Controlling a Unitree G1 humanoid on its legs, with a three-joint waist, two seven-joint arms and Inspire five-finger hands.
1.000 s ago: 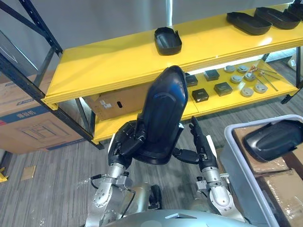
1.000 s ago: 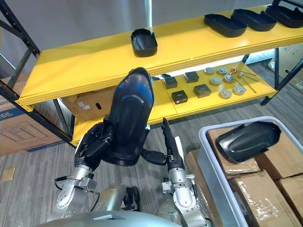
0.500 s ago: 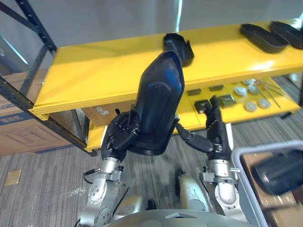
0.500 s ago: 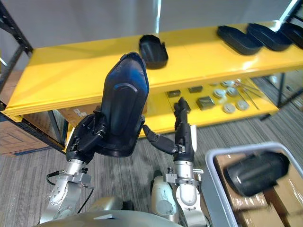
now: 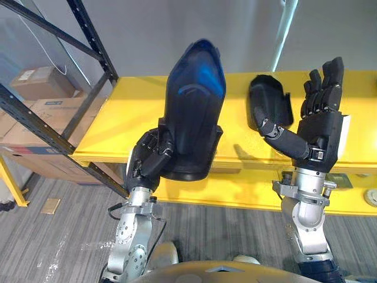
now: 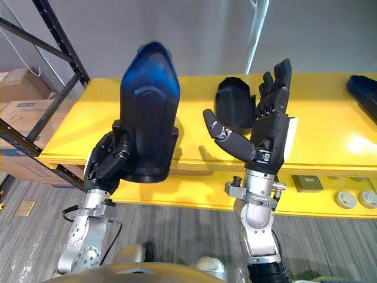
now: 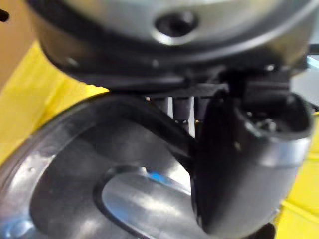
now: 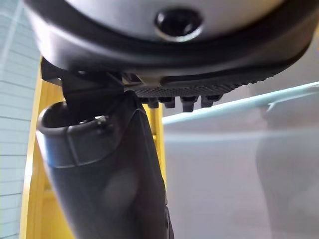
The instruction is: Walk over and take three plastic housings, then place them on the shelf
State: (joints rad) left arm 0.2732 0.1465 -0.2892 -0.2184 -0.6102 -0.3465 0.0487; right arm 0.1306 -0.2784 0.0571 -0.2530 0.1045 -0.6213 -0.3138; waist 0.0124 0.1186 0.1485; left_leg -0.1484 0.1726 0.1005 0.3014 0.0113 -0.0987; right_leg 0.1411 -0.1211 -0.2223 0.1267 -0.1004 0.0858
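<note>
Black plastic housing (image 5: 194, 112) stood upright, its lower end gripped by the left hand (image 5: 150, 162), just short of the yellow shelf (image 5: 126, 115); the right hand (image 5: 321, 127) was raised empty, fingers straight, near 1 shelved housing (image 5: 268, 103).

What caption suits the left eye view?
Left robot hand holds a black housing upright before the yellow shelf; right robot hand raised open.

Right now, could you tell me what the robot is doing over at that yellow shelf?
The robot stands at the yellow shelf. Its left hand grips a black plastic housing by its lower end, holding it upright above the shelf's front edge, not yet set down. Its right hand is raised beside it, open and empty. A second housing already lies on the shelf.
</note>
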